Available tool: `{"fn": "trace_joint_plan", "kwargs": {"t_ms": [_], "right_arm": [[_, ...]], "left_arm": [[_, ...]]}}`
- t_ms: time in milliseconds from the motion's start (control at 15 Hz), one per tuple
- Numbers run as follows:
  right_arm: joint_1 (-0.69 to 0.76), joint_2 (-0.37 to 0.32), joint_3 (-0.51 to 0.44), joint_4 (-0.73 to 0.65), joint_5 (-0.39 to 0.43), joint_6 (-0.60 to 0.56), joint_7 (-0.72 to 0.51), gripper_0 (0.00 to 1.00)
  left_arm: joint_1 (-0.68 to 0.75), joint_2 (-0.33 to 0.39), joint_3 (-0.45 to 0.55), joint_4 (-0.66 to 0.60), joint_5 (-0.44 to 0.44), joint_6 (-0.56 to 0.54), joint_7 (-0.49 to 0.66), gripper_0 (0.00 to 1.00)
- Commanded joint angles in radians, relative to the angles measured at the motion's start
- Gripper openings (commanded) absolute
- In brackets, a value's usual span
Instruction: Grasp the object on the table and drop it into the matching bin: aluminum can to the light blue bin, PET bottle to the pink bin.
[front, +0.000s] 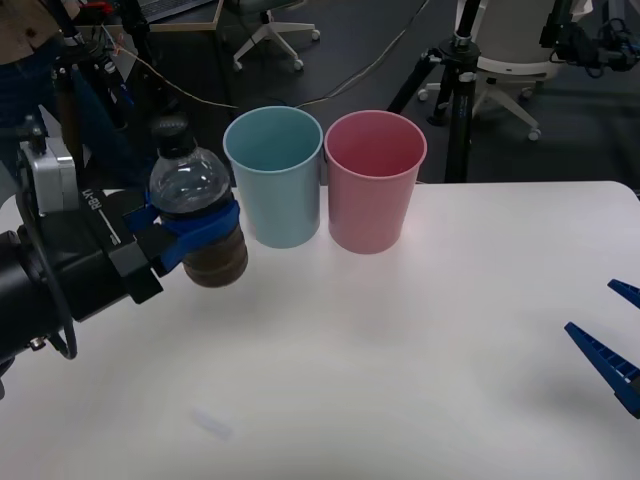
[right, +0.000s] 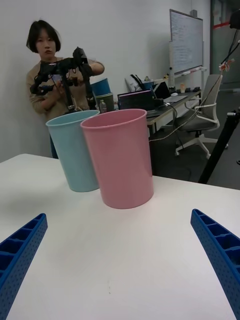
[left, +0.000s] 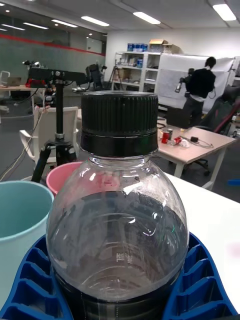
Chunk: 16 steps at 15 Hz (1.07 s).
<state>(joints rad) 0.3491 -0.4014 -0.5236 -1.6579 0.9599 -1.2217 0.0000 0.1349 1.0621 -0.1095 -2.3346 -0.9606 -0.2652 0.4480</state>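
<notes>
While held aloft: PET bottle (front: 196, 215) upright in left gripper (front: 190, 235), blue fingers clamped round its middle, beside light blue bin (front: 274, 175)
Advice: carry past blue; centre over pink bin (front: 374, 180); release low
Right gripper (front: 612, 340): fingers wide, idle above table (front: 400, 360)

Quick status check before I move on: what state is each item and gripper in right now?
PET bottle: upright, capped, clamped in the left gripper, held off the table beside the light blue bin.
Left gripper: shut on the bottle.
Right gripper: open, holding nothing, well above the table.
Light blue bin: upright, nothing seen inside.
Pink bin: upright, nothing seen inside, touching the blue bin.
</notes>
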Motion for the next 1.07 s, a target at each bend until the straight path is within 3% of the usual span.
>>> {"fn": "trace_joint_plan", "kwargs": {"t_ms": [67, 333, 600, 1067], "right_arm": [[0.0, 0.0, 0.0, 0.0, 0.0, 0.0, 0.0, 1.0], [0.0, 0.0, 0.0, 0.0, 0.0, 0.0, 0.0, 1.0], [0.0, 0.0, 0.0, 0.0, 0.0, 0.0, 0.0, 1.0], [0.0, 0.0, 0.0, 0.0, 0.0, 0.0, 0.0, 1.0]], "left_arm": [[-0.103, 0.03, -0.007, 0.006, -0.018, 0.0, 0.098, 0.0], [-0.307, 0.081, -0.107, 0.106, -0.017, 0.0, 0.132, 0.0], [-0.514, 0.065, -0.248, 0.227, 0.016, 0.001, 0.141, 0.0], [-0.894, -0.109, -0.499, 0.474, 0.039, 0.001, 0.141, 0.01]]}}
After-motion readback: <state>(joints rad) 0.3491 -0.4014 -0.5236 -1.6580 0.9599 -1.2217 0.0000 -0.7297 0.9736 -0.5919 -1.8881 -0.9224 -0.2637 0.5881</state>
